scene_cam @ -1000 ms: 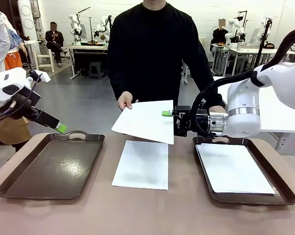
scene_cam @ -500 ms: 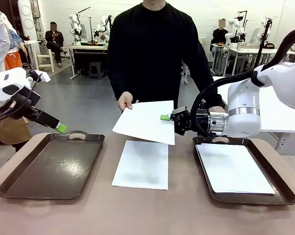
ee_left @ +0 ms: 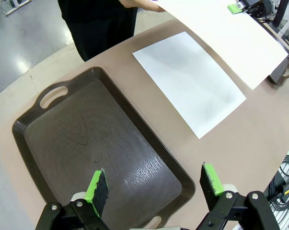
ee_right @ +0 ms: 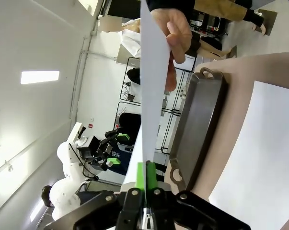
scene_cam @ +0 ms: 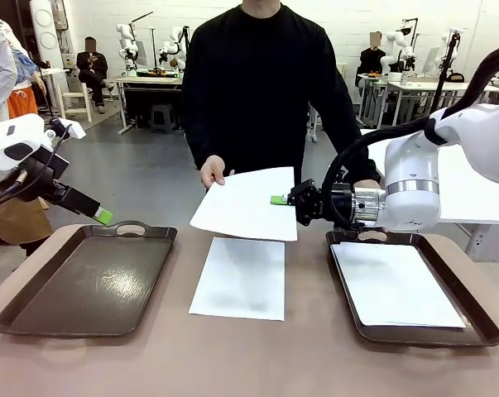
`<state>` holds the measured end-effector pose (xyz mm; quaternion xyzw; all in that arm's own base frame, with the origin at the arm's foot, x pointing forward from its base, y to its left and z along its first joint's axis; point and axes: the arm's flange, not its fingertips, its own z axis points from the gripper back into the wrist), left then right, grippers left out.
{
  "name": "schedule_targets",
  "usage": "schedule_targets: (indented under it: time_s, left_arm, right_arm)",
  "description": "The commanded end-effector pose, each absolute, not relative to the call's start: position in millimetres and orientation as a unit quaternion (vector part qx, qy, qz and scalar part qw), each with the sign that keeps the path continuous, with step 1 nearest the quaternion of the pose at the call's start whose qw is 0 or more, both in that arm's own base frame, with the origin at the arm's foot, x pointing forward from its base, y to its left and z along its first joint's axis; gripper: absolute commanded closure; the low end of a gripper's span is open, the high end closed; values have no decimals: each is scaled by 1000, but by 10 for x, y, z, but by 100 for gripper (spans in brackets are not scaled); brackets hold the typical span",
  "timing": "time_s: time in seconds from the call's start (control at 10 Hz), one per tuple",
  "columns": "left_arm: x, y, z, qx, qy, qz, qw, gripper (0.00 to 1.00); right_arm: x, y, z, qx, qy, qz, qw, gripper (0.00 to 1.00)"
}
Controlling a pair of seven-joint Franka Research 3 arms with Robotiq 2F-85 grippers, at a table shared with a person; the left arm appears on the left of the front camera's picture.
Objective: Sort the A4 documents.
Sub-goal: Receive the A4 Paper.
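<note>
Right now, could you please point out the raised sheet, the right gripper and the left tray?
raised sheet point(scene_cam: 247, 207): front view, middle of the page.
right gripper point(scene_cam: 279, 199): front view, green fingertips shut on the sheet's edge.
left tray point(scene_cam: 83, 281): front view, bare floor.

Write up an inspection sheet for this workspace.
Surface: brown table, level.
Job's things: held sheet in the air; table sheet flat between the trays; paper in right tray; left tray bare.
Clutter: nothing seen.
Hands: right hand shut on the held sheet's edge; person's hand at its far corner; left hand open above the left tray.
Cables: black hose along the right arm.
Surroundings: person opposite, other benches behind.
</note>
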<state>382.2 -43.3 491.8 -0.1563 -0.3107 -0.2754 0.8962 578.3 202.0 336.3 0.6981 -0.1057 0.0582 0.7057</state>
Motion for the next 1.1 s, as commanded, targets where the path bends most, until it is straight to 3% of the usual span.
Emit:
schedule_targets:
  time_s: [0.0, 1.0]
  left_arm:
    - [3833, -413, 4905, -161, -311, -275, 895, 0]
    - [3833, -413, 4905, -161, -311, -275, 895, 0]
  right_arm:
    - [5834, 2073, 3360, 710, -108, 50, 694, 100]
    - [5781, 2024, 3365, 699, -105, 59, 705, 100]
